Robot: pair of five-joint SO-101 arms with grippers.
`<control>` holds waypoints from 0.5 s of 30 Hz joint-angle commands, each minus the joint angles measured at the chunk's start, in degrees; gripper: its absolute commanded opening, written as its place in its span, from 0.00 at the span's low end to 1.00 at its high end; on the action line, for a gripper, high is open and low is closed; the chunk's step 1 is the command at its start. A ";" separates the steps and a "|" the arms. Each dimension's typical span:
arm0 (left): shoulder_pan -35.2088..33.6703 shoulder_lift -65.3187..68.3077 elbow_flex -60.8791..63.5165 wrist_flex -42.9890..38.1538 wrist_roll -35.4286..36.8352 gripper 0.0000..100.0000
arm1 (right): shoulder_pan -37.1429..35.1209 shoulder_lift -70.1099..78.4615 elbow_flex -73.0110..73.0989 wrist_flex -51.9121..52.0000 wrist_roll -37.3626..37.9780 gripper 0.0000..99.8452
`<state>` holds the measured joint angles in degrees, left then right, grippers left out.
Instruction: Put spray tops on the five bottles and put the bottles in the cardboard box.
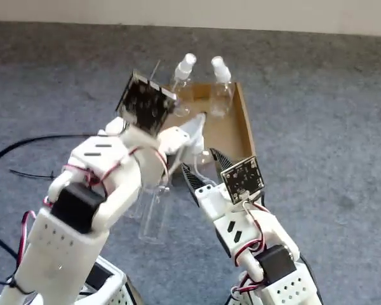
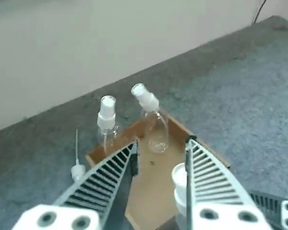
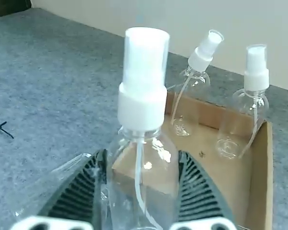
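Observation:
My right gripper [image 3: 141, 196] is shut on a clear bottle [image 3: 143, 163] that stands upright with a white spray top [image 3: 144, 86] on it, just in front of the cardboard box [image 3: 259, 167]. In the high view that gripper [image 1: 206, 168] is at the box's near end. My left gripper [image 2: 162, 143] hangs open above the box [image 2: 149, 191], and the held bottle's cap [image 2: 179, 179] is beside one of its fingers. Two topped bottles [image 1: 181, 89] [image 1: 221, 89] stand at the box's far end. A loose spray top [image 2: 78, 170] stands left of the box.
Clear bottles without tops [image 1: 155, 216] are on the grey carpet under the left arm. A black cable [image 1: 25, 143] and a cable tie [image 1: 32, 173] lie at the left. The carpet to the right of the box [image 1: 241, 127] is bare.

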<state>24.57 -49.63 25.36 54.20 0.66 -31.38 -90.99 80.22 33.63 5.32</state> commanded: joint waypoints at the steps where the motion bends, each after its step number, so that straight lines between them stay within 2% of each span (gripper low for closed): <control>1: -3.21 3.47 -2.15 -0.18 -0.53 0.16 | -0.31 -0.84 -0.84 -1.36 -0.53 0.00; 8: -3.38 3.21 1.71 0.18 -0.79 0.16 | -0.31 -0.84 -0.84 -1.36 -0.44 0.00; 11: -3.38 3.21 4.53 0.18 -3.87 0.16 | -0.31 -0.84 -1.01 -1.27 -0.18 0.00; 15: -3.74 2.68 4.97 0.26 -4.22 0.16 | -0.31 -0.84 -0.92 -1.19 0.00 0.00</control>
<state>21.76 -46.64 30.73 54.02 -2.59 -31.47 -90.90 80.31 33.71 5.41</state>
